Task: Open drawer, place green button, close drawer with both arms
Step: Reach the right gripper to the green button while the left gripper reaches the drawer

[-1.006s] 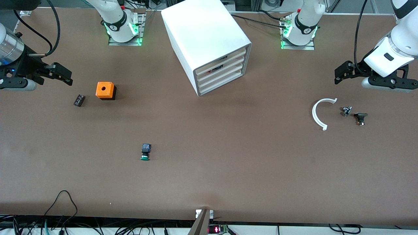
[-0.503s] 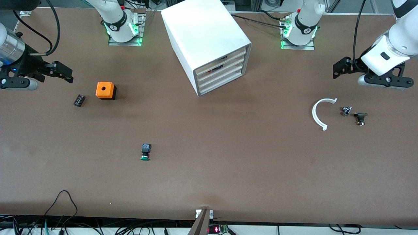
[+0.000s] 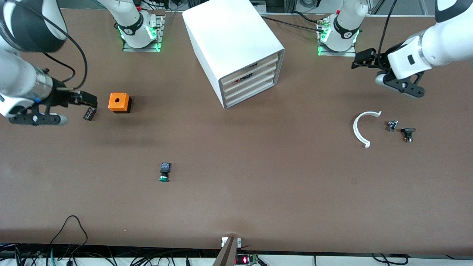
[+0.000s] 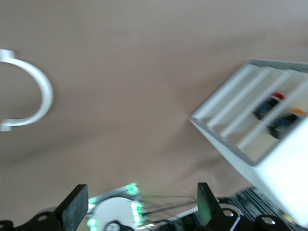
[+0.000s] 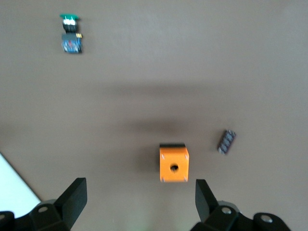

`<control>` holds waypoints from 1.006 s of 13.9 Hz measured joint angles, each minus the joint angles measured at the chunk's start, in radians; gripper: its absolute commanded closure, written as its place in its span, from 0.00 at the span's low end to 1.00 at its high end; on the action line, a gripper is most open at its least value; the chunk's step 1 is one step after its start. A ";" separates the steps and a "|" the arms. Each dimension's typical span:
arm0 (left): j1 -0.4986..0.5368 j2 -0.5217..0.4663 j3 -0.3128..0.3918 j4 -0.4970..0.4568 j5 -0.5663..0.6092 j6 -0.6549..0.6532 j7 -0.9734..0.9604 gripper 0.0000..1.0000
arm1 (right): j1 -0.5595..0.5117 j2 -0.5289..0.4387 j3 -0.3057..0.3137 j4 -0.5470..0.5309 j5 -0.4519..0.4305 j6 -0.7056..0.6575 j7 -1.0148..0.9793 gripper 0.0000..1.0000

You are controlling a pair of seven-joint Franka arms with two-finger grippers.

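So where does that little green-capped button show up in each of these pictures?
Front view: the button lies on the bare table, nearer to the camera than the orange cube.
Left wrist view: not in it; that view shows the cabinet and a white arc.
Right wrist view: near the upper corner.
Shared landmark: the orange cube, in the front and right wrist views.

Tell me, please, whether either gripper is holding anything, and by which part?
Nothing is held: the left gripper and the right gripper are both open and empty.

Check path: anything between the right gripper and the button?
Nothing visible. The right gripper, open, hangs over the small black part beside the orange cube; bare table runs from there to the button.
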 measured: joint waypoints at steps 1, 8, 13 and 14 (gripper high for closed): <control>0.000 0.018 -0.001 -0.009 -0.050 -0.010 0.013 0.00 | 0.006 0.033 0.004 0.000 0.008 0.051 0.000 0.00; 0.002 0.077 -0.006 -0.306 -0.422 0.230 0.258 0.01 | 0.061 0.215 0.010 0.000 0.084 0.370 0.000 0.00; -0.002 0.124 -0.052 -0.516 -0.698 0.426 0.519 0.01 | 0.087 0.340 0.010 -0.002 0.104 0.567 0.030 0.00; -0.003 0.157 -0.056 -0.534 -0.742 0.440 0.596 0.01 | 0.091 0.370 0.010 -0.002 0.106 0.610 0.049 0.00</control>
